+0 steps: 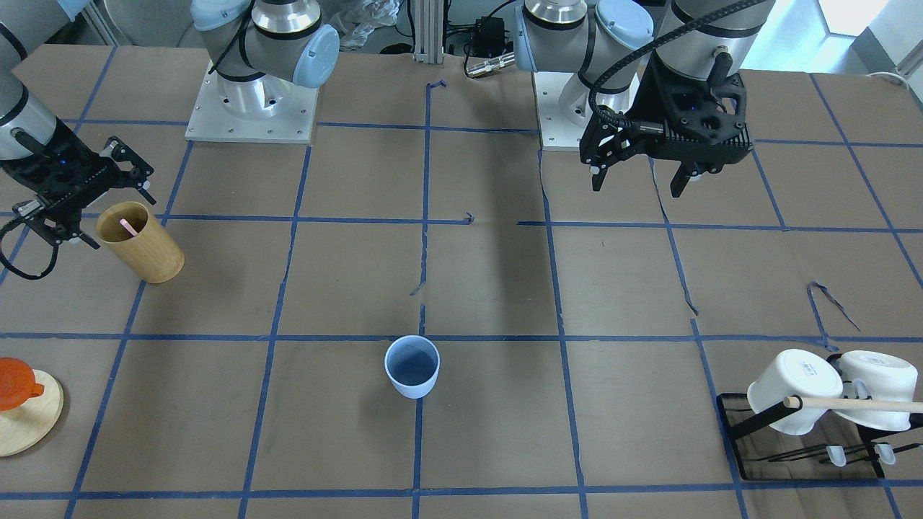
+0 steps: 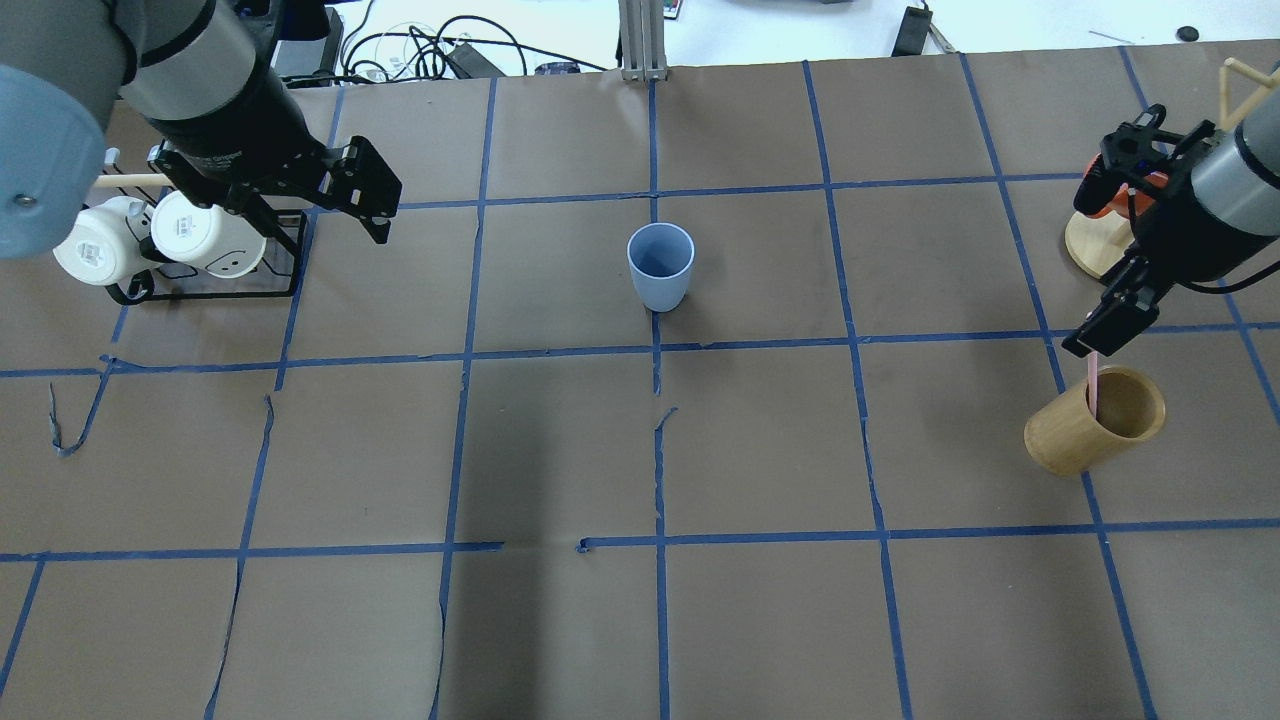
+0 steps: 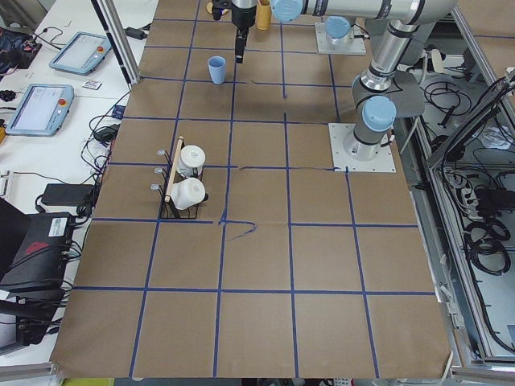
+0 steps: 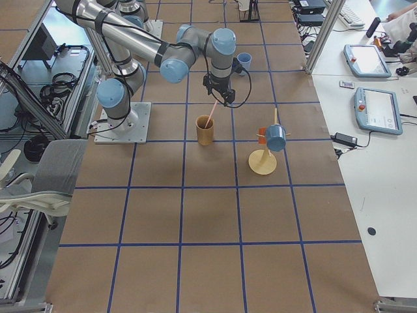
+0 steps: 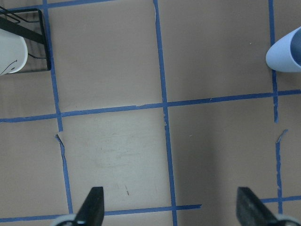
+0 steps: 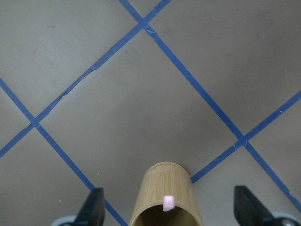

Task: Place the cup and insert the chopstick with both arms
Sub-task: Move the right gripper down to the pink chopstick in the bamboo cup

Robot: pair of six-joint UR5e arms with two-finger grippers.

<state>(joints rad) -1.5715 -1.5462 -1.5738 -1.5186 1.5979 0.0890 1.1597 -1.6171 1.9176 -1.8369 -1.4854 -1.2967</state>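
Overhead exterior view puts the blue cup (image 2: 660, 265) upright mid-tabletop (image 2: 560, 450), so the placing looks done and fetching the chopstick appears to be the step in hand. The pink chopstick (image 2: 1093, 385) leans inside a bamboo holder (image 2: 1060, 440), well apart from the blue cup on the robot's right and nearer its base. The right tool (image 6: 171, 209) hangs just over that holder, fingers spread wide to either side of the stick's tip; it seems to touch neither, though the angle is poor. The left tool (image 5: 170, 207) is spread too and holds nothing, well to the left of the blue cup. Next, I judge, the right tool must lower, pinch the stick and carry it to the blue cup.
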